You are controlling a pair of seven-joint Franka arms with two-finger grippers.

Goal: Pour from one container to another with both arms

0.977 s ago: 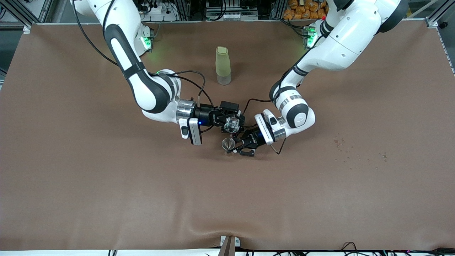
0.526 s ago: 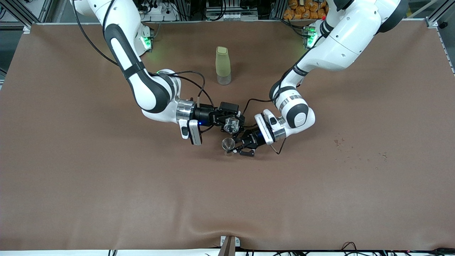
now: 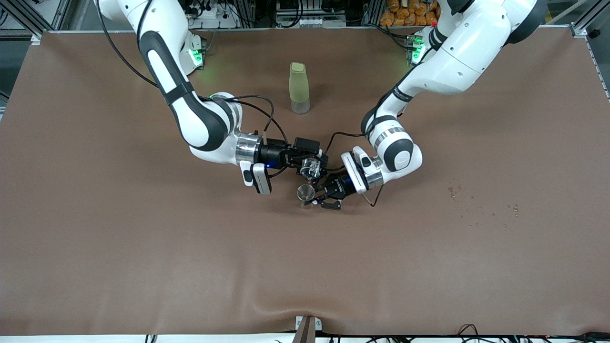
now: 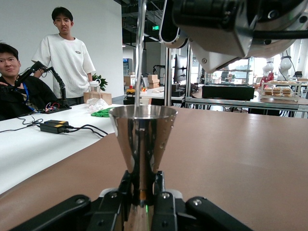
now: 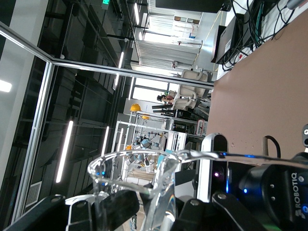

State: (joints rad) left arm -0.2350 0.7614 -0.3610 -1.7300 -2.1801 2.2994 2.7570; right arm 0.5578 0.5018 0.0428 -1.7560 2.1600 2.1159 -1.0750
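Front view shows very little change over the last second: the clear glass cup (image 3: 310, 167) has shifted only slightly and tipped a touch more over the shiny steel cone-shaped jigger (image 3: 305, 192), so I judge the pour to be under way rather than finished. A thin stream (image 4: 140, 43) falls into the jigger's mouth in the left wrist view, which fits that reading.

The jigger stands upright, clamped at its narrow waist by the left tool (image 3: 318, 200), whose fingers are clenched on it low over the brown tabletop (image 3: 143, 257) near the middle. The glass cup is tilted well above the jigger's rim, grasped by the right tool (image 3: 306, 163), its fingers pressed tight on the cup's wall (the right wrist view shows the glass rim (image 5: 144, 159) between the dark pads). Both arms reach in from their ends of the tabletop and meet there.

A tall pale green bottle (image 3: 299, 88) stands apart, farther from the front camera. Some small drops or specks (image 3: 460, 195) mark the tabletop toward the left arm's end.
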